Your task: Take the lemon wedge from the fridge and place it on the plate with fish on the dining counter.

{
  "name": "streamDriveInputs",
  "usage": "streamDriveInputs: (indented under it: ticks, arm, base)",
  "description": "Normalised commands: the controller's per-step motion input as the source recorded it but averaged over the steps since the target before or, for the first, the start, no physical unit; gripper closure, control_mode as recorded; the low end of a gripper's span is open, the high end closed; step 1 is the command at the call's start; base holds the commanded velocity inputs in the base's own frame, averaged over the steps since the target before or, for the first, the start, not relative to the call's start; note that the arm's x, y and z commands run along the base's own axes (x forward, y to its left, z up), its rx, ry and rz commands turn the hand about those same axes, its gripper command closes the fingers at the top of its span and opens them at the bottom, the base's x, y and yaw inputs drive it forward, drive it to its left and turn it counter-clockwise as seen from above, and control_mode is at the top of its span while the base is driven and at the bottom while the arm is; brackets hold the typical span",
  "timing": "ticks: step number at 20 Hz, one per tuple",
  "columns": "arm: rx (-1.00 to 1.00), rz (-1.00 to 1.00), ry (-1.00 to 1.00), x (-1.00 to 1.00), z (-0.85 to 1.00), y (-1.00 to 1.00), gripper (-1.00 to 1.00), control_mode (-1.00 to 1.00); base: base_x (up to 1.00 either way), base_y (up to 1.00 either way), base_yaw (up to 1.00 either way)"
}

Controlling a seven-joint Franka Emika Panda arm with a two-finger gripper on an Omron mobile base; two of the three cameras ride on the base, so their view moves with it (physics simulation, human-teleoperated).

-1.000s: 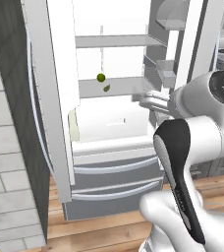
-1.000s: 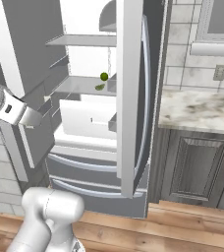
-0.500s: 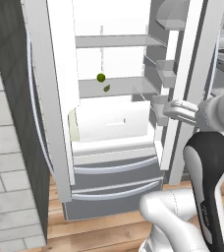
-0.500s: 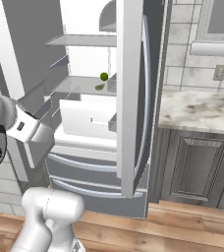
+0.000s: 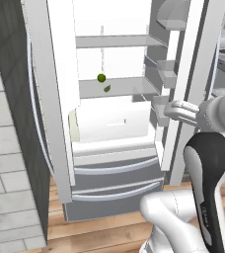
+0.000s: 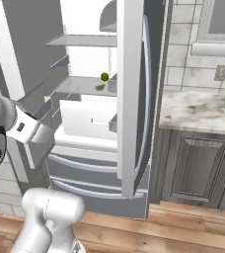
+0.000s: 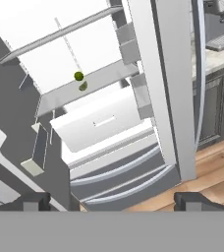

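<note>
Kitchen with a wood plank floor (image 6: pixel 193 232), grey brick wall (image 5: pixel 8 163) at the left of the left base view, and a tiled wall above a marble-topped grey cabinet (image 6: pixel 198 163) at the right of the right base view.

The fridge (image 5: pixel 114 192) fills the centre of each view. Both upper doors stand open; white interior lit. Two bottom drawers are shut, each with a long pale curved handle.

Inside: an upper shelf (image 5: pixel 117 40) near the top of the frame and a middle shelf (image 5: pixel 119 88) below it. A white drawer (image 5: pixel 113 121) under the middle shelf juts forward.

On the middle shelf, left of centre in the left base view, lie two small green items just beside each other. A round green ball (image 5: pixel 101 77) sits behind; the lemon wedge (image 5: pixel 107 89) lies in front of it and a little lower, nearer the shelf's front edge. Whether they touch, I cannot tell.

The gripper (image 5: pixel 171 109) is at the right of the left base view, in front of the open right door, level with the white drawer, well apart from the wedge. In the hand view both fingertips (image 7: pixel 35 201) rise far apart at the bottom corners: jaws spread wide, nothing between them.
</note>
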Motion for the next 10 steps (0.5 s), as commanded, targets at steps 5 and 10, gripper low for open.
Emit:
streamDriveInputs:
  ticks: [5,10]
  arm:
    - [0.00,0.00,0.00,0.02,-0.01,0.06,-1.00,1.00]
    - [0.00,0.00,0.00,0.00,0.00,0.00,-1.00,1.00]
  base:
    - [0.25,0.58,0.00]
    - [0.13,0.36,0.00]
